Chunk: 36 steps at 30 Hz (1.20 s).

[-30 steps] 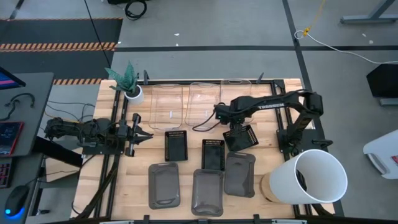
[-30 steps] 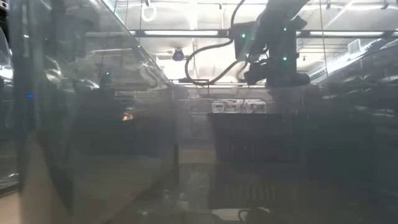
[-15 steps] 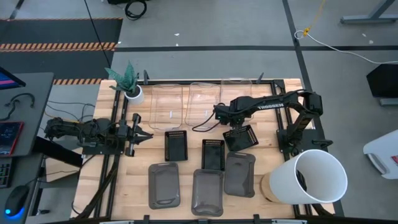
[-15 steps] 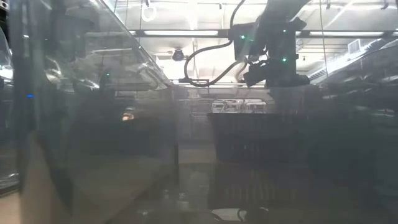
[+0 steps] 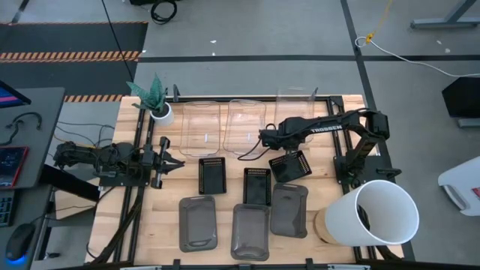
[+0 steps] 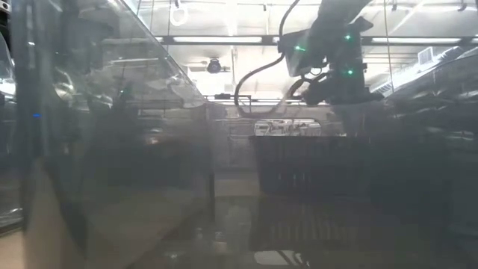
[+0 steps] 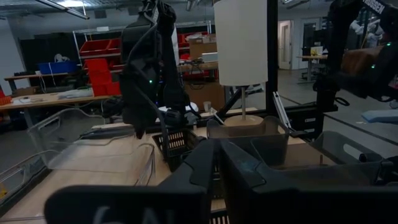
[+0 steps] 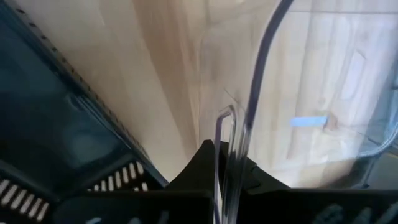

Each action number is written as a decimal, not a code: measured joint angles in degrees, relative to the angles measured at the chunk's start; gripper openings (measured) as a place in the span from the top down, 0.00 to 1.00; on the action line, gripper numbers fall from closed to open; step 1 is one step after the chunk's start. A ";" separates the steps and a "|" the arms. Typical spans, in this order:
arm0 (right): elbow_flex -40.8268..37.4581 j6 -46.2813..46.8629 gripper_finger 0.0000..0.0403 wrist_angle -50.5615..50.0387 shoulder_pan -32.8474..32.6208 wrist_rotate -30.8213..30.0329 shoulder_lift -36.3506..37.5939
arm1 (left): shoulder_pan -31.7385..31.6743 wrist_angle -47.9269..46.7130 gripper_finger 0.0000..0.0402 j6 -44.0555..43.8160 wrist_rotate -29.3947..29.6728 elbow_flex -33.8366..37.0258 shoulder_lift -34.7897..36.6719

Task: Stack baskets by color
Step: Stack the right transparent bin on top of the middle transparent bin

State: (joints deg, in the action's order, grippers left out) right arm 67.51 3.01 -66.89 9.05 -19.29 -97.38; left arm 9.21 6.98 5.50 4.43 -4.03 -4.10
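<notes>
Right pincer (image 8: pixel 227 163) clenched on 1 clear basket's (image 5: pixel 294 101) rim (tipped up on edge, long axis front to back).

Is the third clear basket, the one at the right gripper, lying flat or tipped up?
Tipped up. The right gripper is shut on the clear basket's rim, and from above the basket shows lifted on edge.

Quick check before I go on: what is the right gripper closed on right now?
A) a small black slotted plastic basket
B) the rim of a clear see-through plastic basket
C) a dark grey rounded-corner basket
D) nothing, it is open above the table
B: in the right wrist view the right gripper is pinched shut on the thin wall of the clear see-through plastic basket, and the high view shows that basket tilted up at the table's far edge.
</notes>
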 joint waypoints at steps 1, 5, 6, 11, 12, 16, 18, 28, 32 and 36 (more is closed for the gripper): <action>0.00 0.22 0.98 -0.24 -0.16 -0.15 0.00 | 0.00 0.00 0.92 0.00 0.02 0.01 0.00; 1.34 1.98 0.98 -4.33 -0.96 -0.19 0.00 | 0.00 0.00 0.91 -0.02 0.00 -0.01 -0.01; 2.29 2.80 0.98 -5.44 -1.26 -0.30 0.00 | 0.00 0.00 0.91 -0.01 0.02 0.00 0.00; 10.55 6.03 0.98 -12.70 -3.71 -0.69 0.02 | 0.00 0.00 0.93 0.00 0.00 0.02 -0.02; 12.64 6.64 0.98 -13.82 -4.32 -0.70 0.02 | 0.00 0.00 0.93 -0.01 0.01 0.02 0.00; 20.98 7.47 0.98 -14.92 -6.69 -0.83 0.05 | 0.00 0.01 0.92 -0.01 0.01 0.02 0.00; 24.84 6.46 0.98 -14.41 -7.65 -0.73 0.05 | 0.00 -0.01 0.92 -0.01 0.01 0.00 -0.02; 34.60 5.46 0.98 -3.76 -10.12 2.98 0.09 | 0.00 0.00 0.93 0.00 0.00 0.02 0.00; 34.62 4.65 0.98 -0.74 -11.07 4.12 -0.58 | 0.00 0.00 0.94 -0.01 0.00 -0.01 0.00; 34.61 4.48 0.98 1.97 -11.68 4.24 -2.24 | 0.00 0.02 0.92 0.00 0.00 0.01 -0.02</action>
State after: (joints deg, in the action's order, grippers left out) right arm 102.11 7.49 -64.92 -2.63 -15.04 -99.62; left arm 9.21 7.01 5.49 4.43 -4.02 -4.12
